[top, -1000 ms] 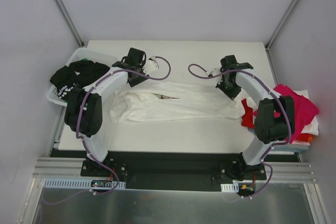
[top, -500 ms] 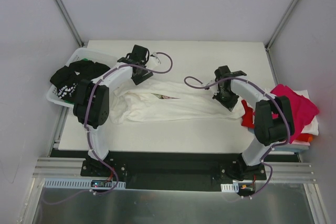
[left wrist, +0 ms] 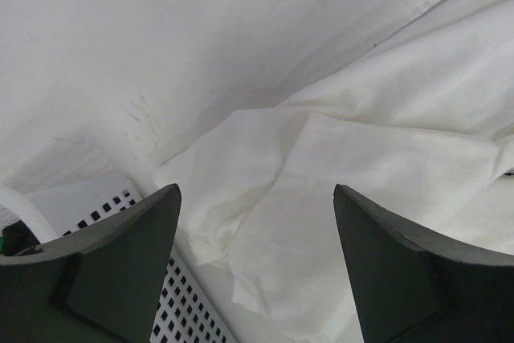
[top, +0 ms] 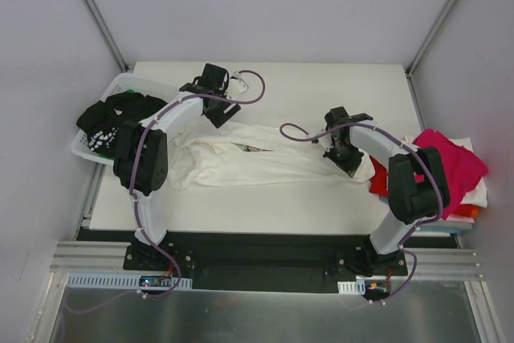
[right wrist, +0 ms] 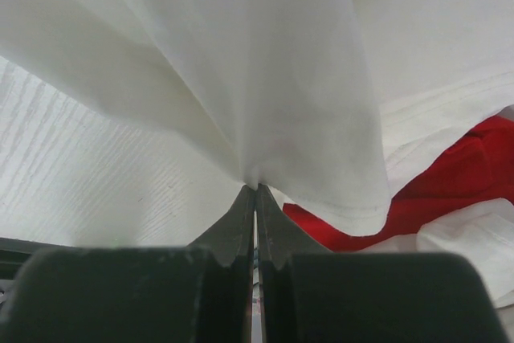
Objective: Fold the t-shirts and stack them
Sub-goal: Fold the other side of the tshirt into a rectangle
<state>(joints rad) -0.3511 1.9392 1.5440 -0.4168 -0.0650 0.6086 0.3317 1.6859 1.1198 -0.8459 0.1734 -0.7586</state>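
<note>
Left pincer (top: 218,110) (left wrist: 255,198) is spread wide with nothing between the fingers. It hangs over the left end of the white tee (top: 265,158), at the back-left of the table (top: 321,86). Just left of it is the basket (top: 120,84), with a black tee (top: 112,118) with white print heaped in it and spilling over the rim. Left wrist view shows the basket's perforated wall (left wrist: 161,295) at lower left, and the tee's crumpled edge (left wrist: 353,174) lies right beside it.

White tee lies across mid-table as a long, rumpled band running left to right. A sliver of coloured print (top: 249,148) shows in a fold near the middle.

Right pincer (top: 345,150) (right wrist: 257,186) is pressed together on the tee's right end — cloth bunches into the fingertips and drapes away from them.

Far right is a pile at the table edge, with a magenta tee (top: 454,158) on top and a red tee (top: 379,182) (right wrist: 450,190) poking out — just beside the pinched end.
</note>
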